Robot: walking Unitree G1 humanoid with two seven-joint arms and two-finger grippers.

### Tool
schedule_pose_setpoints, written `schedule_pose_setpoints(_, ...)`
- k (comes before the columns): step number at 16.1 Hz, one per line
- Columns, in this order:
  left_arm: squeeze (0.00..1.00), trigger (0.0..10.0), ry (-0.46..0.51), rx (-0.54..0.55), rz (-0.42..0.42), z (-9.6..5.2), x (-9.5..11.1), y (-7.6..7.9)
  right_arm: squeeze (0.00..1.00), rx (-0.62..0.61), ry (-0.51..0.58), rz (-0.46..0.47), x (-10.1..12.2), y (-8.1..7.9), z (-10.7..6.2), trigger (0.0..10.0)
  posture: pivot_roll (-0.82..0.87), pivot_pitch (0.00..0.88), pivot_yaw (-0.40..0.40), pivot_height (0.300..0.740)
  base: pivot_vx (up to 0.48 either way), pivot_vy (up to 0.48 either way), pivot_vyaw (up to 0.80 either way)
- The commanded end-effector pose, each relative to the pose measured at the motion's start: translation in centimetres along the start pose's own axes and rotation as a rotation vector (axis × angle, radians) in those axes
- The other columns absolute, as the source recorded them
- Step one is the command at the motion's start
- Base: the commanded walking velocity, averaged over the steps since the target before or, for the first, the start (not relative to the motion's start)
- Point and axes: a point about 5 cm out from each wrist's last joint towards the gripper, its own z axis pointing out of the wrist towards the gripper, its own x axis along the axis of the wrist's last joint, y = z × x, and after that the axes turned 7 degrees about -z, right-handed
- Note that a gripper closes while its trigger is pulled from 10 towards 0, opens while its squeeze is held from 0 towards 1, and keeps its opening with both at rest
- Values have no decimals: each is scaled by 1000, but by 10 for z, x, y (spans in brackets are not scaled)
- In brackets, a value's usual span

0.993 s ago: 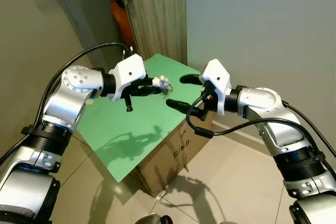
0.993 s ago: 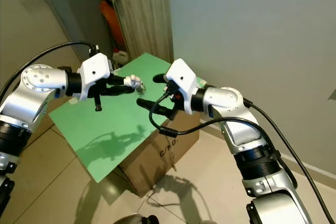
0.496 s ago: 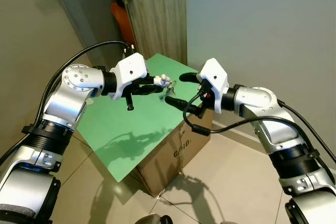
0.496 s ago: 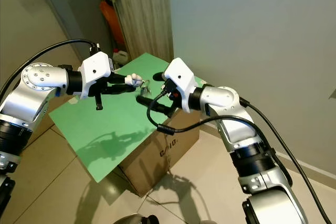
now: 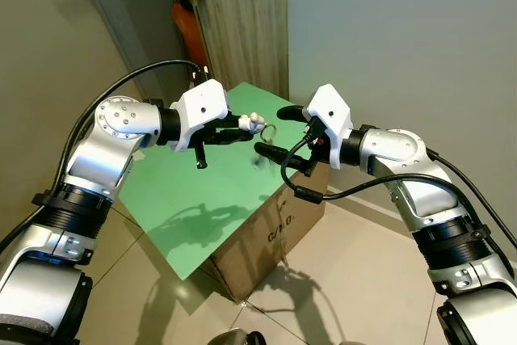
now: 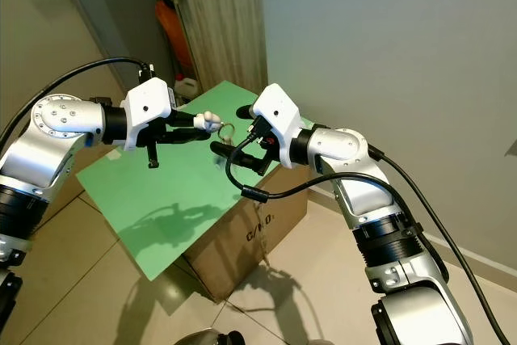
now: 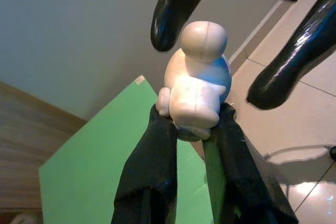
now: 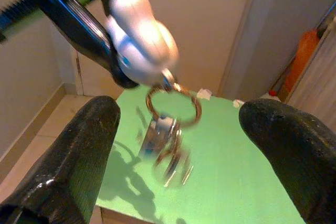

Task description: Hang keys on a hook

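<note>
**Key handover position above green surface**

On my left, the left claw [image 5: 229, 128] grips the white figurine [image 7: 198, 85] of the keys, fingers clamped on its sides. The key ring [image 8: 173, 104] and keys [image 8: 164, 148] dangle below it, above the green surface [image 5: 194, 191] on the cardboard box [image 5: 279, 236]. On my right, the right claw [image 5: 279, 131] stands wide, one finger on each side of the ring, not touching.
</note>
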Motion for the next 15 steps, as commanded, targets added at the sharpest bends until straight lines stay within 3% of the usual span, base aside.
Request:
schedule_pose_setpoints(1,0,0,12,7,31,-7,10,-5,0,-9,1,-23,5,4,1,10000,-225,0,154,740,0,0,0)
schedule_pose_setpoints(10,0,0,-1,-56,112,-21,16,-6,0,92,29,36,9,5,-10,10000,-218,0,157,740,0,0,0)
schedule_pose_setpoints(12,0,0,-8,-79,143,-24,18,-8,0,189,28,74,10,3,-18,10000,-217,0,159,740,0,0,0)
schedule_pose_setpoints(15,0,0,-11,-90,141,-24,18,-8,0,197,46,87,16,4,-19,10000,-221,0,160,740,0,0,0)
